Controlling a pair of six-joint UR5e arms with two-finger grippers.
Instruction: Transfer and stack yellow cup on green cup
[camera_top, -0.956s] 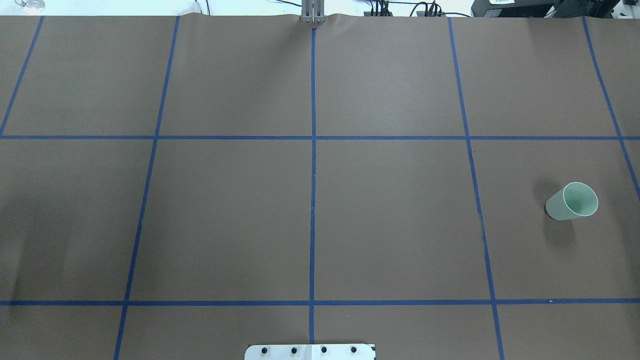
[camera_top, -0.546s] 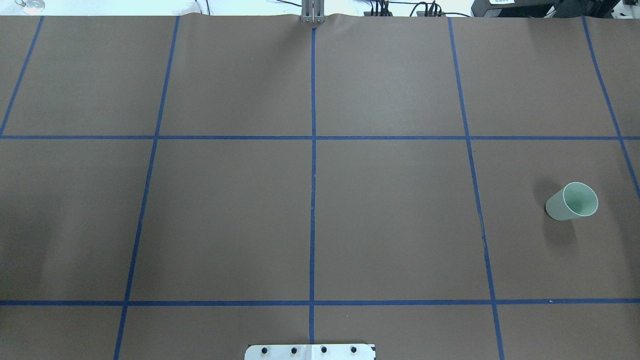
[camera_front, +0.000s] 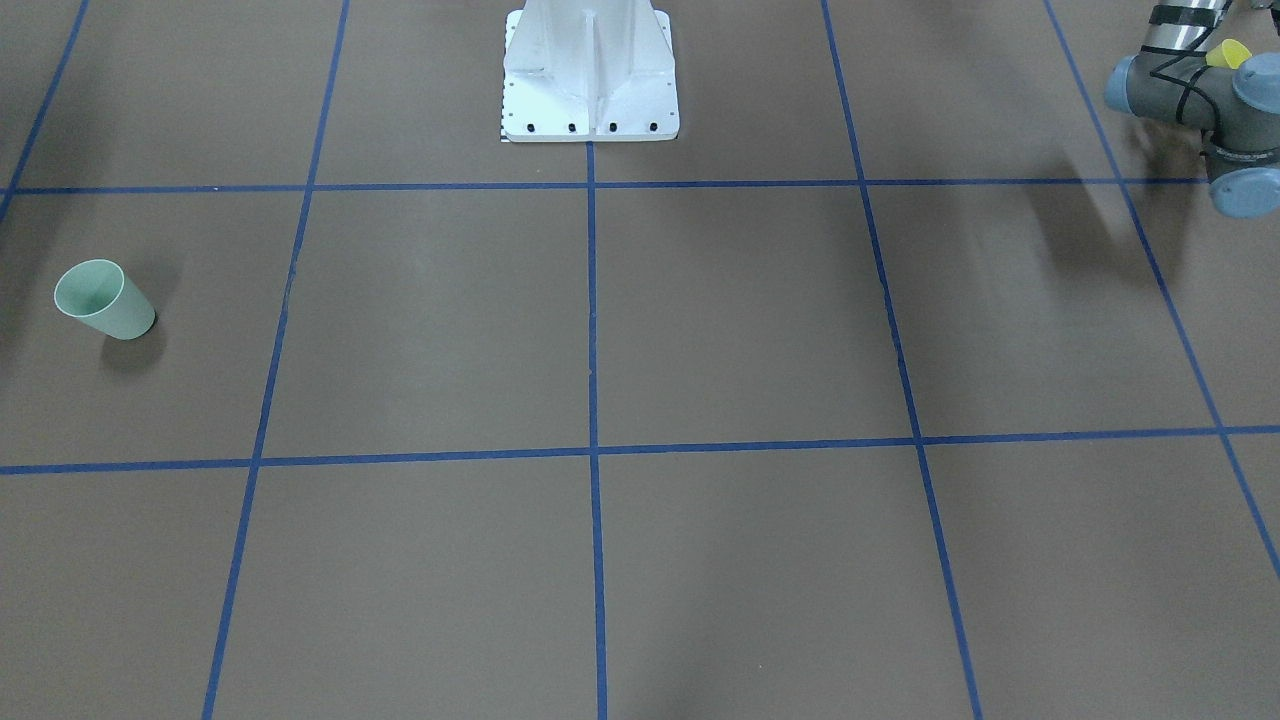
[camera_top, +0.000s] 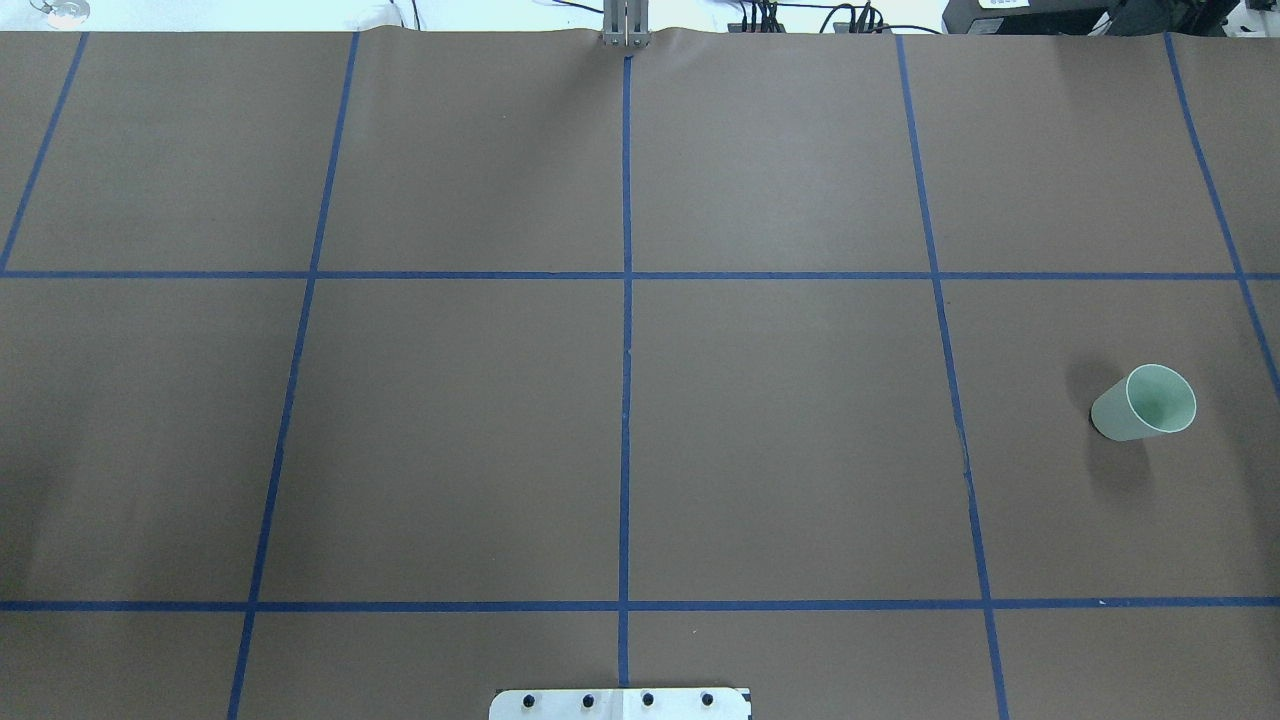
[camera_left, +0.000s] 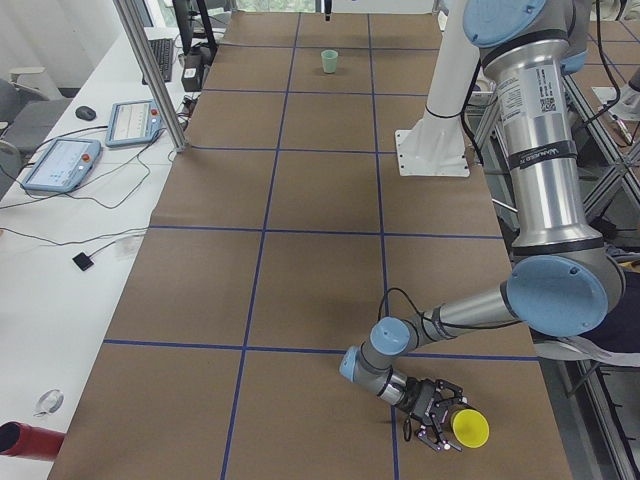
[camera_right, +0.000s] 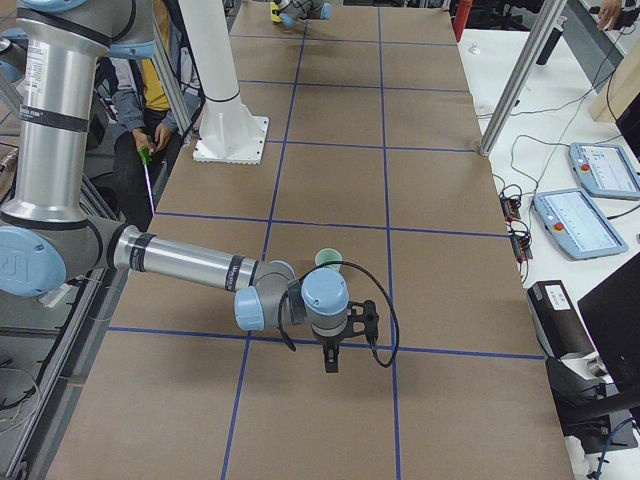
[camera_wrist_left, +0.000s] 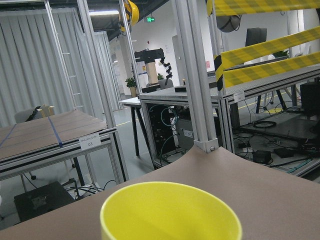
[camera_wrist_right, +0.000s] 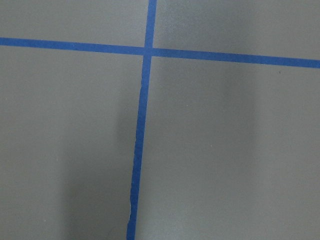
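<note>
Yellow cup (camera_left: 470, 428): at the left pincer (camera_left: 440, 420), worktop's (camera_left: 300, 250) left end; grasp cannot be told.
Right pincer (camera_right: 331, 357): open.
Green cup (camera_top: 1145, 403): upright, right end, empty.
Remaining: grasp if not yet made, transfer, stacking.

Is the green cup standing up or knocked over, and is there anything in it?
Upright and empty: the green cup stands on its narrow base, mouth up, and the overhead view shows a bare interior.

Rail tag: "03" is read on a white tag (camera_wrist_left: 90, 142) fixed to a bench rail (camera_wrist_left: 50, 156).
Green sign (camera_wrist_left: 150, 20): wording too small.
Arm sticker (camera_left: 541, 96): print illegible.
</note>
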